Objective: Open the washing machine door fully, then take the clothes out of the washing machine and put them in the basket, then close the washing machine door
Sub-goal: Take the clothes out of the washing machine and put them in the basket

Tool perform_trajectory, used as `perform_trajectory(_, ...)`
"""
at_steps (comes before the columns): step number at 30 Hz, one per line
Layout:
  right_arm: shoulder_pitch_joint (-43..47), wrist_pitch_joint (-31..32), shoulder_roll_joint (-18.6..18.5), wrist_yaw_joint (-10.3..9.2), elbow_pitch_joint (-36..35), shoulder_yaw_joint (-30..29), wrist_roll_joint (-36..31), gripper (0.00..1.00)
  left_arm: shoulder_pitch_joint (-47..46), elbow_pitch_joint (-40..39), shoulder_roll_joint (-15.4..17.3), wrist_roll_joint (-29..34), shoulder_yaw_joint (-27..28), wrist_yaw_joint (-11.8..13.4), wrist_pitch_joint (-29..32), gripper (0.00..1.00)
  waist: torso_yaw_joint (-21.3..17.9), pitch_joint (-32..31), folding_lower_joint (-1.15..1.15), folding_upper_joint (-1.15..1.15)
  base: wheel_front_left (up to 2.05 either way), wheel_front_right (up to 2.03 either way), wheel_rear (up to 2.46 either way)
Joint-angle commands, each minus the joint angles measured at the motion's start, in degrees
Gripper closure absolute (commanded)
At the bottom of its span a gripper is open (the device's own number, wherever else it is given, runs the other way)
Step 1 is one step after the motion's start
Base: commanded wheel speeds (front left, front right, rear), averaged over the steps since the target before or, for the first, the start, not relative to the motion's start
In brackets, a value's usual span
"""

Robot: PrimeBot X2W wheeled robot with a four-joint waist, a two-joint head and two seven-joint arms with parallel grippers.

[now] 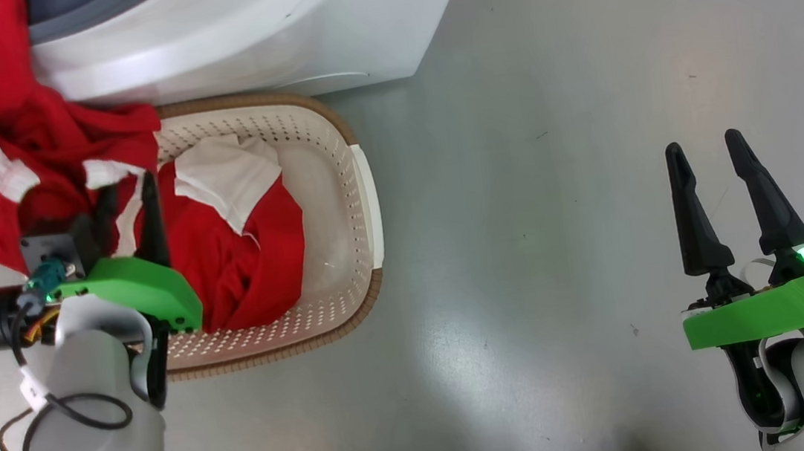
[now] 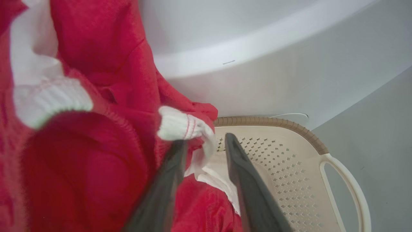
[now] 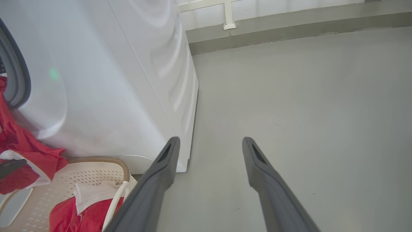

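Clothes (image 1: 241, 257) make 2 red masses from where I'm steering. 1 is heaped in the basket (image 1: 338, 187). The other (image 1: 27, 145) hangs down from the drum mouth and drapes over the basket's far left corner. I can't tell how many garments each mass holds.

I count 2 grippers, 1 basket and 1 washing machine (image 1: 239, 26).

Nearest me, my left gripper (image 1: 129, 185) sits over the basket's left half with its 2 fingers parted about halfway. In the left wrist view a white ribbed cuff (image 2: 180, 125) lies over the tip of 1 finger (image 2: 167, 180), while the other finger (image 2: 251, 180) stands clear of cloth above the perforated wall. A white strip runs down the gap between them, and I see no pinch on it, so the cloth only brushes the gripper.

My right gripper (image 1: 703, 141) is well off to the right, spread wide and holding nothing, over bare grey floor (image 1: 560, 239). That side gives me plenty of open room.

The basket's brown rim (image 1: 262, 102) is tucked just beside the machine's base, and its right handle (image 1: 370, 206) faces the open floor. Beyond it, the machine's white front rises to the grey rubber ring (image 1: 88, 8). In the right wrist view the floor runs back to a wall (image 3: 273, 6) past the machine's side.
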Motion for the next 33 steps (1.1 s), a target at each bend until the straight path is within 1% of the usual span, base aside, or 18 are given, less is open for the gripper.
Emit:
perform_trajectory(1, 0.2, -0.4, -0.4, 0.35, -1.3, 1.5, -0.1, 0.0, 0.3, -0.6, 2.1, 0.8, 1.5, 0.2, -0.3, 0.0, 0.0, 0.0, 0.0, 0.0, 0.0, 0.0, 0.0)
perform_trajectory(8, 0.3, -0.4, -0.4, 0.35, -1.1, 1.3, -0.4, 0.0, 0.4, -0.6, 1.8, 0.7, 2.0, 0.3, -0.3, 0.0, 0.5, -0.6, 0.0, 0.0, 0.0, 0.0, 0.0)
perform_trajectory(14, 0.7, -0.4, -0.4, 0.35, -0.9, 0.9, -1.0, 0.0, 2.2, -3.4, 1.3, -0.3, 3.0, 0.2, -0.3, 0.0, 1.6, -1.8, 0.0, 0.0, 0.0, 0.0, 0.0)
perform_trajectory(19, 1.1, -0.4, -0.4, 0.35, -0.7, 0.7, -1.5, 0.0, 4.8, -7.3, 0.7, -0.7, 4.0, 0.1, -0.3, 0.0, 2.5, -3.3, 0.0, 0.0, 0.0, 0.0, 0.0)
perform_trajectory(26, 2.4, -0.4, -0.4, 0.35, -0.4, 0.7, -2.3, 0.0, 10.3, -14.9, 0.3, -0.6, 4.1, 0.0, -0.3, 0.0, 3.6, -6.0, 0.0, 0.0, 0.0, 0.0, 0.0)
perform_trajectory(27, 2.4, -0.4, -0.4, 0.35, -0.4, 0.7, -2.3, 0.0, 10.3, -14.9, 0.3, -0.6, 4.1, 0.0, -0.3, 0.0, 3.6, -6.0, 0.0, 0.0, 0.0, 0.0, 0.0)
perform_trajectory(33, 3.7, -0.4, -0.4, 0.35, -0.2, 0.6, -2.8, 0.0, 15.3, -22.0, 0.1, -1.7, 5.9, -0.1, -0.3, 0.0, 4.1, -8.0, 0.0, 0.0, 0.0, 0.0, 0.0)
